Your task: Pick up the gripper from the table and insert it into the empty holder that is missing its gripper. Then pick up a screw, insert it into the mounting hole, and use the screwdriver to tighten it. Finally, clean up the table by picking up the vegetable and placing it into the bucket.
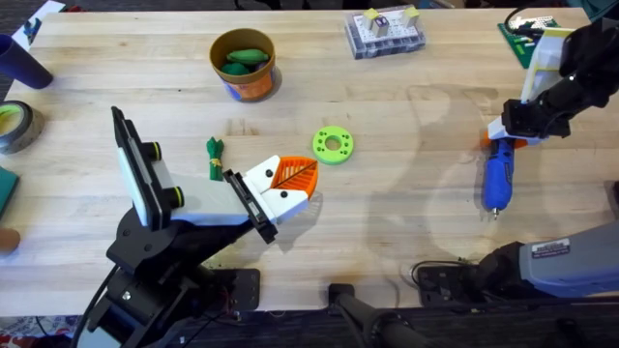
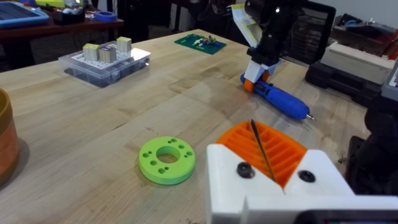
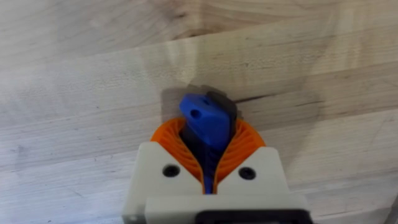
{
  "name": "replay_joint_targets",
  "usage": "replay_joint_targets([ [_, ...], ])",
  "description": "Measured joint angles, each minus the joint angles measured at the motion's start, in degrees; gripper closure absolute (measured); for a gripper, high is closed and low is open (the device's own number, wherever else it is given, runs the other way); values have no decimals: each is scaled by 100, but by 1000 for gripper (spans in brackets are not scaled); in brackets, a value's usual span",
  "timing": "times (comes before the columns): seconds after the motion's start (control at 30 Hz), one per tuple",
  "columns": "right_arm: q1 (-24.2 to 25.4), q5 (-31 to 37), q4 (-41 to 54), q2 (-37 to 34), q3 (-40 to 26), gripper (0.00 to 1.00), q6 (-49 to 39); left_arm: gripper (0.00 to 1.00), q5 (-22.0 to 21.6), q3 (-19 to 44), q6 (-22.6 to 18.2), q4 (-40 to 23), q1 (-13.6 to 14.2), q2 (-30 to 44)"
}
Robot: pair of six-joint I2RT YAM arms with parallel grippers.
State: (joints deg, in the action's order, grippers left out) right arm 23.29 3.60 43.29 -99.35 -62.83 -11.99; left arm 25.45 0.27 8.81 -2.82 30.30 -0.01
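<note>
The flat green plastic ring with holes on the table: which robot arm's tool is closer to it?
Left. The left tool sits just beside the green ring; the right tool is far across the table, at the blue screwdriver.

Bare table lay open mid-right; the green ring and orange bucket crowded the left gripper's side

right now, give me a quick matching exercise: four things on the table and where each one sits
Things:
1. blue screwdriver
2. green ring
3. clear parts box
4. bucket

Places:
a. far edge of the table, right of the middle
b. between the right gripper's orange pads
c. bare wood just beyond the left gripper
d. far side, left of the middle, green items inside

Pairs: 1-b, 2-c, 3-a, 4-d
</note>
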Motion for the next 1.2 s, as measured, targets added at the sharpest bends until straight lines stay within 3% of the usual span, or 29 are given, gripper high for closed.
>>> replay_joint_targets([
  [0.6, 2, -15, 59, 0, 0, 956, 399, 985, 2, 1, 3, -5, -1, 0],
  [0.63, 2, -10, 60, 1, 0, 919, 434, 985, 2, 1, 3, -5, -1, 0],
  [0.67, 2, -11, 70, 4, -1, 812, 463, 985, 2, 1, 3, -6, -2, 0],
  [0.8, -2, -20, 55, 31, -2, 217, 477, 985, 2, 1, 3, -7, -2, 0],
  [0.83, -2, -16, 54, 34, -2, 89, 478, 985, 2, 1, 3, -6, -2, 0],
  [0.87, 4, -12, 57, 39, -2, 26, 484, 985, 1, 2, 3, -6, -2, 0],
  [1.2, 11, -44, 657, 733, 0, 5, 649, 985, 2, 2, 4, -7, -2, 0],
])
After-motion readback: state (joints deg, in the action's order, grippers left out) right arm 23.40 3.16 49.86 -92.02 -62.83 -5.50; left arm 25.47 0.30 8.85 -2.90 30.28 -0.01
